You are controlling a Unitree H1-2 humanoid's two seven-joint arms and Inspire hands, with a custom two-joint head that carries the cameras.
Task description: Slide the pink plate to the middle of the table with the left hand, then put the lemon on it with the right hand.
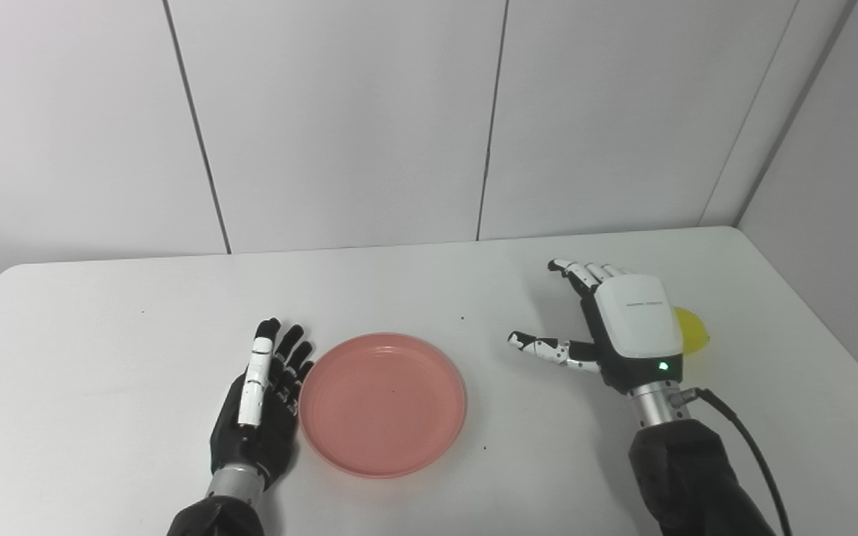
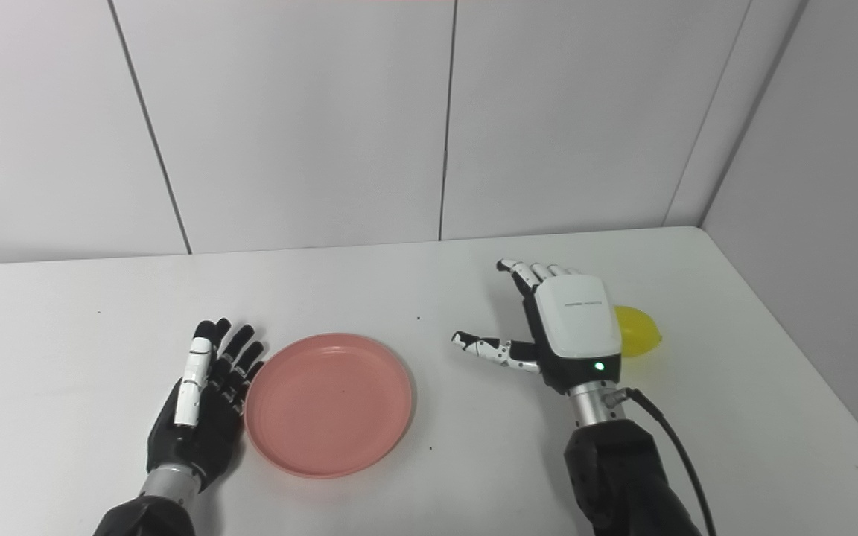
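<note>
Both of my hands were down at the table, and neither held anything. On my left, the hand (image 1: 259, 406) lay flat with its fingers straight and a little spread, its fingertips (image 1: 291, 344) pointing away from me; its inner edge sat just beside the left rim of the pink plate (image 1: 383, 403), so close that I could not tell whether it touched. My right hand (image 2: 567, 327) stood released too, palm turned down, thumb (image 2: 490, 348) stuck out toward the plate and the other fingers reaching forward, apart from one another.

The lemon (image 2: 636, 330) lay just behind that right hand on its outer side, partly hidden by the back of the hand; whether it touched the hand I could not tell. The plate rested near the middle of the table (image 1: 101, 313), well apart from the lemon, with my right hand between them.

A line of small grey lettering ran across the white back shell of the right hand, too small to read, and a green light glowed near its wrist.

The plate was round, shallow and smooth, with a low raised rim. The lemon was glossy yellow with a pointed end. My left hand showed black segments with one white finger; the table was plain matte white with rounded corners.
</note>
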